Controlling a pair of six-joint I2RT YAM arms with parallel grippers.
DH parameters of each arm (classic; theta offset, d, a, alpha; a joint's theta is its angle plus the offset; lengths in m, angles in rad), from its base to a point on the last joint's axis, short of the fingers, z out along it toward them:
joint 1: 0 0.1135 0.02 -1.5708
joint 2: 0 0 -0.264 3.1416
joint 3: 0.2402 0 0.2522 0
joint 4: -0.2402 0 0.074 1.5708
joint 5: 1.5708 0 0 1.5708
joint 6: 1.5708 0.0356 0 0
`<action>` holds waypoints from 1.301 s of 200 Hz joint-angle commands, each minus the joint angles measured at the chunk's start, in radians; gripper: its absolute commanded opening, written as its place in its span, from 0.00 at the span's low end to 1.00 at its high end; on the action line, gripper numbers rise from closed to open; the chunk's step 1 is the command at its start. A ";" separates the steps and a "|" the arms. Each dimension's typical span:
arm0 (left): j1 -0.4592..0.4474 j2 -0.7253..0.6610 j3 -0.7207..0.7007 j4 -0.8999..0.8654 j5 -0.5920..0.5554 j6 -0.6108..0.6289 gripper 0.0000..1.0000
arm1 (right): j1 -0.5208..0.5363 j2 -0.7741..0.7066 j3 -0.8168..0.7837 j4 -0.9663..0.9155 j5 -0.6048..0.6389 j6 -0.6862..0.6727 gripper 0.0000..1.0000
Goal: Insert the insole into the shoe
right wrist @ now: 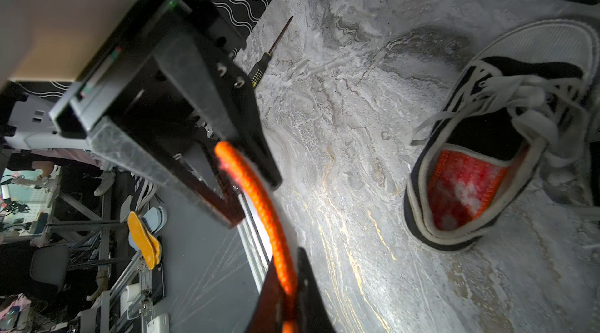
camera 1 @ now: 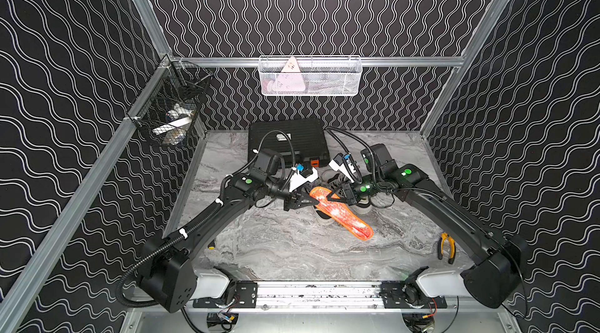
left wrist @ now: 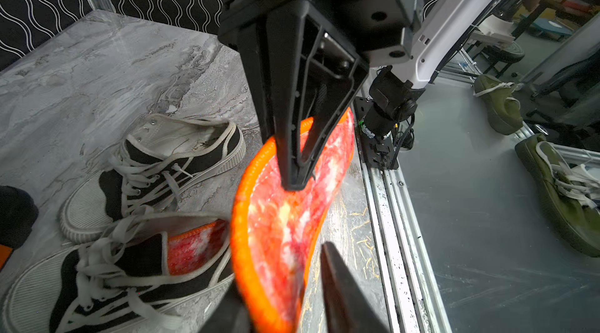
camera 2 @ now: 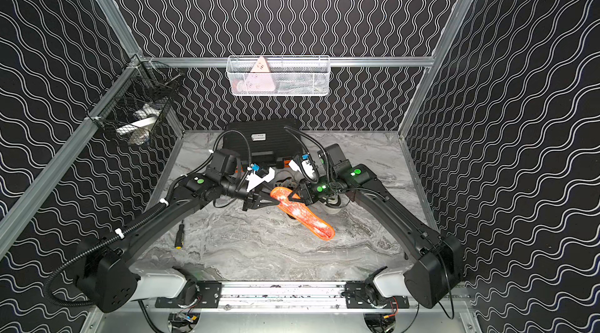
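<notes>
Right gripper [camera 1: 328, 200] is pressed together on the orange-rimmed, red-and-white insole [camera 1: 344, 217] close to its far end. Left gripper [camera 1: 310, 200] straddles that same end from the opposite side with its jaws narrowly apart, and whether its fingers [left wrist: 341, 282] actually press the insole cannot be told. The insole is outside either shoe, above the grey marble-patterned tabletop [camera 1: 292, 250], and slants from the grippers toward the front right; whether its free end touches the surface is unclear. Nearest the front edge lie yellow-handled pliers [camera 1: 445, 247] on the robot's right and a screwdriver [camera 2: 179, 234] on its left, both well apart from the footwear. Beneath the grippers two black-and-white lace-up sneakers stand side by side, toes toward the back. The empty sneaker [left wrist: 181, 153] shows a pale interior, whereas the neighbouring sneaker [left wrist: 123, 269] already contains a matching second insole [right wrist: 464, 188]. Behind them a black ribbed case [camera 1: 285, 136] with orange latches sits at the back of the table. Farthest, a white wire basket [camera 1: 341, 88] hangs on the rear rail and a black wire basket [camera 1: 156, 110] on the left rail, each holding indistinct items.
</notes>
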 commanded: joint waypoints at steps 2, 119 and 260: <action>0.000 0.001 0.005 -0.006 0.010 0.015 0.11 | 0.015 0.002 0.001 0.051 0.006 -0.009 0.10; 0.013 0.010 0.079 -0.189 0.126 0.357 0.00 | -0.235 -0.061 -0.103 0.130 -0.434 0.091 0.66; 0.011 0.011 0.079 -0.161 0.138 0.367 0.00 | -0.243 -0.060 -0.210 0.360 -0.582 0.237 0.67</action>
